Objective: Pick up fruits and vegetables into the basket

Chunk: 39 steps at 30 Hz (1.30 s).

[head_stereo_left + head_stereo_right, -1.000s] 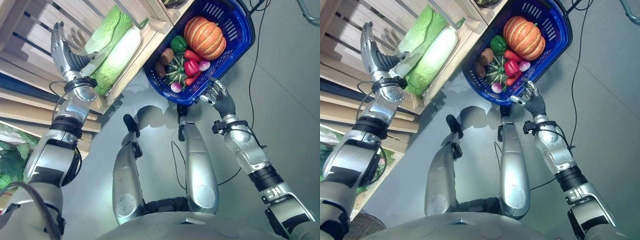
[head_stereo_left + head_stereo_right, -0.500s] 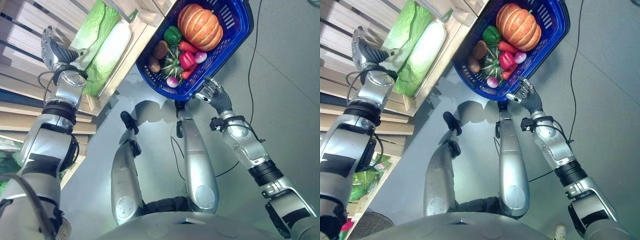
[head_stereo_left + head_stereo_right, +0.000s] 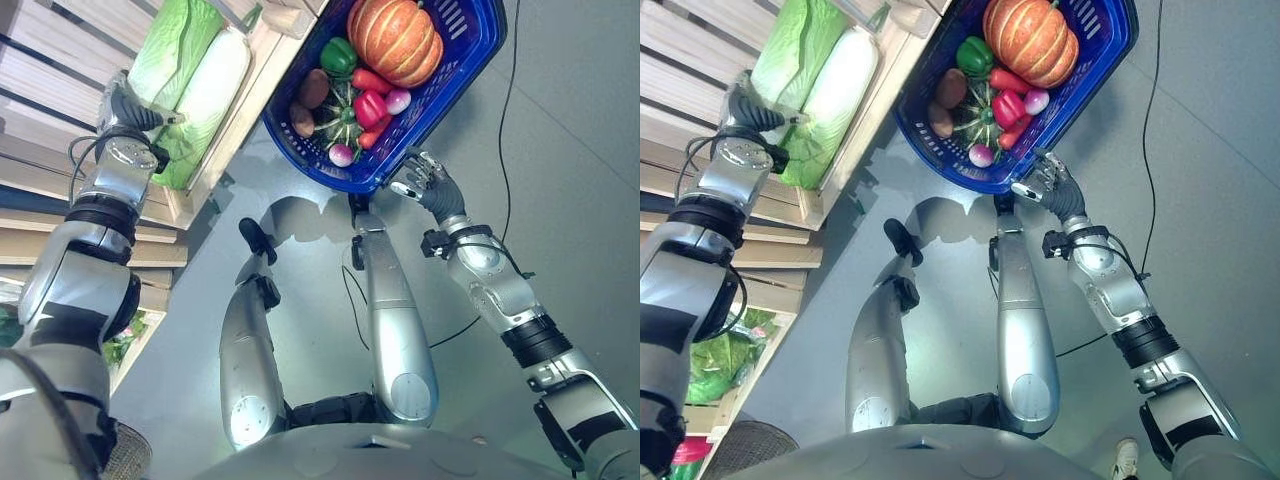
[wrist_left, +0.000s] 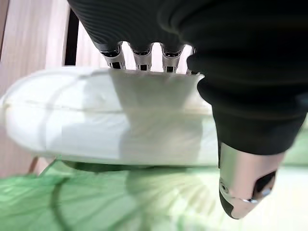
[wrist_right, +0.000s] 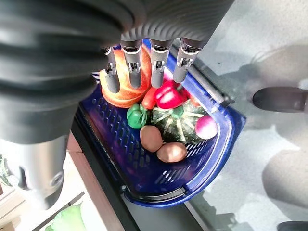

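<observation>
Two hands up, neither holding produce. Right hand [image 3: 425,182] sits just beside the near rim of the blue basket [image 3: 470,60], fingers [image 5: 154,67] loosely spread and relaxed, nothing between them; can't tell whether they touch the rim. Basket sits on the grey floor [image 3: 570,150] against the wooden shelf [image 3: 60,60].

Basket contents, near to far: small pink radish [image 3: 341,154], two brown potatoes [image 3: 302,119] side by side, dark green striped squash [image 3: 343,113], red pepper [image 3: 370,106] with slim red pieces beside it, second radish [image 3: 398,100], green pepper [image 3: 339,57], and at the far end a big orange pumpkin [image 3: 394,41].

Left hand [image 3: 122,108] is at the shelf, over the near end of the white radish [image 3: 210,85]. In its wrist view the fingers [image 4: 139,52] drop behind the white radish with the thumb on the near side; tips hidden, so can't tell if it's gripping. White radish lies lengthwise in the shelf bin, touching the green napa cabbage [image 3: 172,55] next to it.
</observation>
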{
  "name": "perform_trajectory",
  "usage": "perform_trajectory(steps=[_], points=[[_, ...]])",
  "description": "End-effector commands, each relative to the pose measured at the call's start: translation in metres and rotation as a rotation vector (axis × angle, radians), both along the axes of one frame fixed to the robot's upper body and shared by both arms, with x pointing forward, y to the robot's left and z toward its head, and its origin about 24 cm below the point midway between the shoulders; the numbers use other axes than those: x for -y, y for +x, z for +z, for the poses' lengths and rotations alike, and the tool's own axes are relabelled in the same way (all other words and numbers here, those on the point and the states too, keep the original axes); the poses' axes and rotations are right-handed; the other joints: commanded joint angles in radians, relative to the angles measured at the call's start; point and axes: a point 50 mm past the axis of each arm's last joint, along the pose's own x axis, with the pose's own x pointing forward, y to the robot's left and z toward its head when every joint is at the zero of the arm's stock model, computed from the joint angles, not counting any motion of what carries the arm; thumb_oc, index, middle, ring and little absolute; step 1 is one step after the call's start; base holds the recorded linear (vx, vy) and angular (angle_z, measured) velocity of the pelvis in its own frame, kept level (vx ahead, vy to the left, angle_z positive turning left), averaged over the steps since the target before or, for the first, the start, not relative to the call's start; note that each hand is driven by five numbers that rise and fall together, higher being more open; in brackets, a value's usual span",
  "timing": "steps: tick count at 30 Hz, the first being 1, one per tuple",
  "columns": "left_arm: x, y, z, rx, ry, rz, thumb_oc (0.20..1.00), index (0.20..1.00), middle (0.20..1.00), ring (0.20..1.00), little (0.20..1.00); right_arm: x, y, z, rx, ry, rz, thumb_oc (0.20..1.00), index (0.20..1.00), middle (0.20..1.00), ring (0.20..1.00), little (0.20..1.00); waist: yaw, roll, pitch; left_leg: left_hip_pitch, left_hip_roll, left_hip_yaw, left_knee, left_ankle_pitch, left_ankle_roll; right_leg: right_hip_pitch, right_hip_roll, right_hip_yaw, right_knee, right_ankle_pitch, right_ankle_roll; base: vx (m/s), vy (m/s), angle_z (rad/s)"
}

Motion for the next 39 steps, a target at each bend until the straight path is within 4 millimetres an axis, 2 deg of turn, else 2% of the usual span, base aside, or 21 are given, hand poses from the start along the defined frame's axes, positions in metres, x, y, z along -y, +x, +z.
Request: perform_trajectory(steps=[1,9,18,19,20,21,27,32,33,34,35,36,39], points=[[0.002,-0.006,-0.037,-0.166,-0.036,-0.052,1.0,1.0,1.0,1.0,1.0,0.0,-0.011,0.003,0.023,0.007,0.046,1.0,1.0,1.0,1.0,1.0,-0.043,0.0,-0.036,-0.075,0.003,0.02,0.127,-0.043,-0.005,0.051,0.008,-0.021,-0.007,-0.028,0.052,0.0,0.041,-0.03],[-0.025,-0.018,-0.047,-0.241,-0.098,0.145,1.0,1.0,1.0,1.0,1.0,0.001,-0.013,0.001,0.015,0.009,0.044,1.0,1.0,1.0,1.0,1.0,-0.052,-0.01,-0.036,-0.084,0.01,0.024,0.133,-0.042,-0.007,0.045,0.011,-0.017,-0.009,-0.029,0.048,0.0,0.009,-0.02],[-0.037,-0.029,-0.06,-0.298,-0.05,0.306,1.0,1.0,1.0,1.0,1.0,-0.004,-0.013,0.0,0.016,0.025,0.046,1.0,1.0,1.0,1.0,1.0,-0.05,-0.02,-0.036,-0.087,0.01,0.018,0.141,-0.045,-0.007,0.044,0.017,-0.016,-0.004,-0.031,0.043,0.0,0.0,0.0],[-0.038,-0.029,-0.06,-0.3,-0.045,0.314,0.815,0.815,0.815,0.815,0.815,-0.005,-0.012,0.0,0.016,0.027,0.045,1.0,1.0,1.0,1.0,1.0,-0.05,-0.021,-0.036,-0.088,0.011,0.017,0.142,-0.045,-0.007,0.044,0.017,-0.016,-0.003,-0.031,0.043,0.0,0.0,0.0],[-0.04,-0.03,-0.059,-0.301,-0.028,0.332,0.385,0.385,0.385,0.385,0.385,-0.006,-0.012,0.0,0.017,0.03,0.046,1.0,1.0,1.0,1.0,1.0,-0.049,-0.022,-0.036,-0.089,0.012,0.016,0.144,-0.046,-0.007,0.043,0.017,-0.016,-0.002,-0.031,0.042,0.0,0.0,0.0],[-0.04,-0.03,-0.059,-0.298,-0.018,0.334,0.2,0.2,0.2,0.2,0.2,-0.007,-0.012,0.0,0.017,0.031,0.046,1.0,1.0,1.0,1.0,1.0,-0.049,-0.022,-0.036,-0.089,0.012,0.016,0.143,-0.045,-0.007,0.043,0.017,-0.016,-0.002,-0.031,0.042,0.0,0.0,0.0],[-0.035,-0.027,-0.056,-0.26,0.006,0.312,0.2,0.2,0.2,0.2,0.2,-0.009,-0.012,0.004,0.038,0.053,0.056,1.0,1.0,1.0,1.0,1.0,-0.043,-0.022,-0.036,-0.085,0.011,0.013,0.139,-0.045,-0.006,0.048,0.018,-0.016,-0.002,-0.034,0.04,0.0,0.0,0.0],[-0.029,-0.026,-0.06,-0.221,-0.05,0.285,0.2,0.2,0.2,0.2,0.2,-0.012,-0.014,0.011,0.074,0.067,0.084,1.0,1.0,1.0,1.0,1.0,-0.037,-0.017,-0.036,-0.064,0.005,0.009,0.131,-0.045,-0.006,0.067,0.015,-0.018,-0.002,-0.039,0.04,-0.01,0.001,0.0],[-0.027,-0.024,-0.058,-0.187,-0.066,0.278,0.2,0.2,0.2,0.2,0.2,-0.013,-0.013,0.017,0.1,0.066,0.093,1.0,1.0,1.0,1.0,1.0,-0.033,-0.015,-0.036,-0.076,0.004,0.017,0.116,-0.014,0.006,0.054,0.014,-0.02,-0.016,-0.008,0.032,0.0,0.0,0.0],[-0.027,-0.025,-0.061,-0.19,-0.066,0.277,0.2,0.2,0.2,0.2,0.2,-0.013,-0.014,0.014,0.092,0.066,0.093,1.0,1.0,1.0,1.0,1.0,-0.033,-0.015,-0.036,-0.054,0.003,0.007,0.126,-0.044,-0.005,0.077,0.013,-0.02,-0.004,-0.04,0.039,0.0,0.0,0.0],[-0.025,-0.025,-0.06,-0.155,-0.075,0.272,0.2,0.2,0.2,0.2,0.2,-0.014,-0.014,0.018,0.111,0.062,0.095,1.0,1.0,1.0,1.0,1.0,-0.029,-0.013,-0.036,-0.041,0.001,0.006,0.122,-0.044,-0.005,0.09,0.01,-0.022,-0.007,-0.042,0.039,0.0,0.0,0.0],[-0.024,-0.023,-0.055,-0.1,-0.085,0.259,0.2,0.2,0.2,0.2,0.2,-0.014,-0.014,0.023,0.137,0.063,0.101,1.0,1.0,1.0,1.0,1.0,-0.025,-0.012,-0.036,-0.049,0.001,0.015,0.107,-0.013,0.006,0.08,0.007,-0.026,-0.023,-0.011,0.032,-0.06,0.009,0.0],[-0.02,-0.022,-0.044,0.028,-0.113,0.226,0.2,0.2,0.2,0.2,0.2,-0.013,-0.018,0.032,0.188,0.068,0.113,1.0,1.0,1.0,1.0,1.0,-0.014,-0.009,-0.036,-0.014,-0.003,0.011,0.095,-0.016,0.007,0.117,0.001,-0.035,-0.032,-0.015,0.034,-0.02,-0.004,0.01]])
